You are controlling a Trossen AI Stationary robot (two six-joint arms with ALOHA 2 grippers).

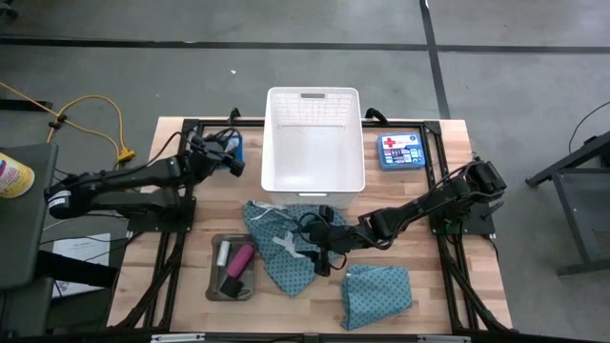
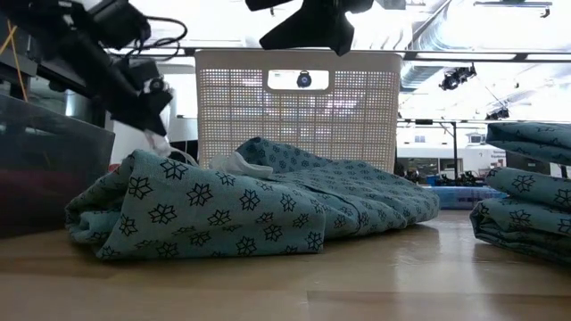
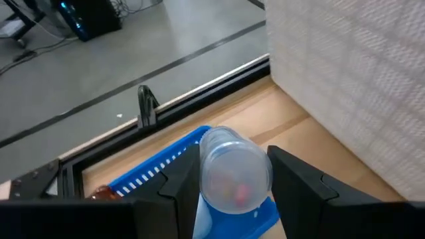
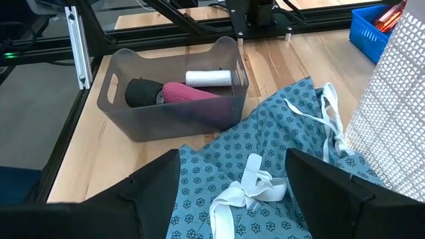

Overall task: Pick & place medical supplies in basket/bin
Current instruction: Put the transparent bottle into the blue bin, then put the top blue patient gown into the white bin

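My left gripper (image 1: 232, 157) is at the table's far left, over the small blue mesh basket (image 3: 159, 174), and is shut on a small clear bottle (image 3: 234, 171) with red and white bits inside. My right gripper (image 4: 239, 199) hangs open above a crumpled teal dotted cloth (image 1: 286, 243) with white ties (image 4: 249, 189) and touches nothing. A second teal cloth (image 1: 376, 295) lies folded near the front edge. The grey tray (image 1: 217, 276) holds a pink cylinder (image 4: 192, 93), a white tube (image 4: 208, 78) and a black block (image 4: 141, 91). The large white basket (image 1: 315, 181) stands at the far middle. My left gripper pinches the clear bottle by its round sides (image 3: 207, 180), one dark finger (image 3: 178, 192) on each side. The fingers come from the table's left, slanting down. The bottle points its end along the fingers and sits above the blue basket; whether it touches the basket I cannot tell.
A flat blue box with a red cross (image 1: 399, 151) lies right of the white basket. Black frame rails (image 1: 181, 238) run along the table's sides. Bare wood shows between the blue basket and the white basket (image 3: 292, 126).
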